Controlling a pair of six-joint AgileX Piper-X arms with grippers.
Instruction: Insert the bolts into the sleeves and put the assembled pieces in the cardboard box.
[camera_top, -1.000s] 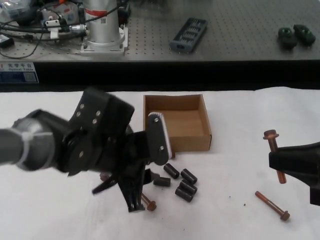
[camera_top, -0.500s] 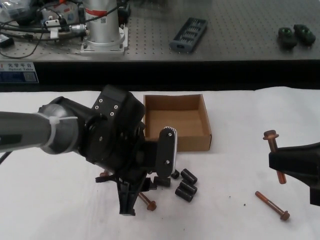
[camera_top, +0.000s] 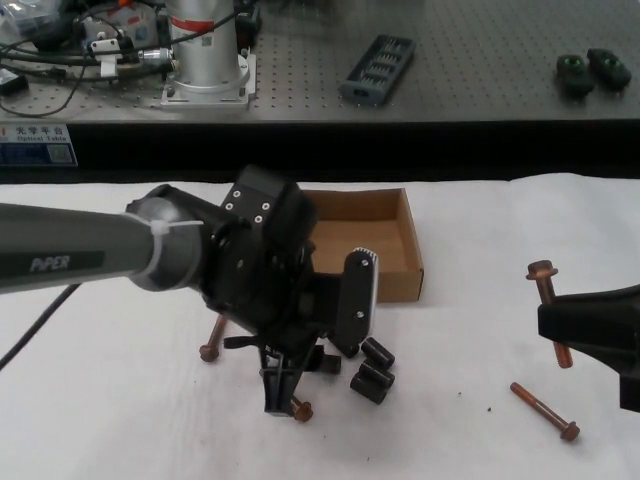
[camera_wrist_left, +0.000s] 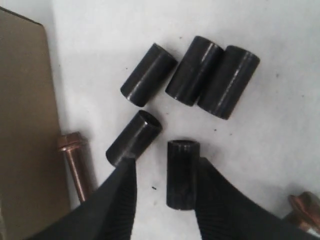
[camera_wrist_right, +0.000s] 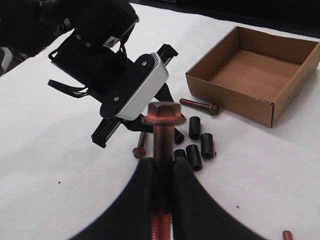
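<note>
Several black sleeves (camera_wrist_left: 192, 70) lie on the white cloth in front of the cardboard box (camera_top: 395, 285). My left gripper (camera_wrist_left: 167, 192) hangs low over them, open, with one sleeve (camera_wrist_left: 182, 172) lying between its fingers (camera_wrist_left: 117, 205) and closer to one of them. In the high view that gripper (camera_top: 320, 345) hides part of the sleeve cluster (camera_top: 370, 372). At the right edge my right gripper (camera_wrist_right: 159, 167) is shut on a copper bolt (camera_wrist_right: 159, 115), held upright with the head up, seen also as the bolt (camera_top: 543, 275) in the gripper (camera_top: 555, 325).
Loose copper bolts lie on the cloth: one (camera_top: 545, 410) at the right, one (camera_top: 215, 338) left of the left arm, one (camera_top: 298, 408) under it, one (camera_wrist_right: 200, 106) by the box wall. The box interior (camera_wrist_right: 250, 65) holds nothing. A black rack (camera_top: 378, 65) sits on the back bench.
The left arm has swung to the right and come down over the sleeves, its gripper now straddling one. The right gripper and its bolt have not moved.
</note>
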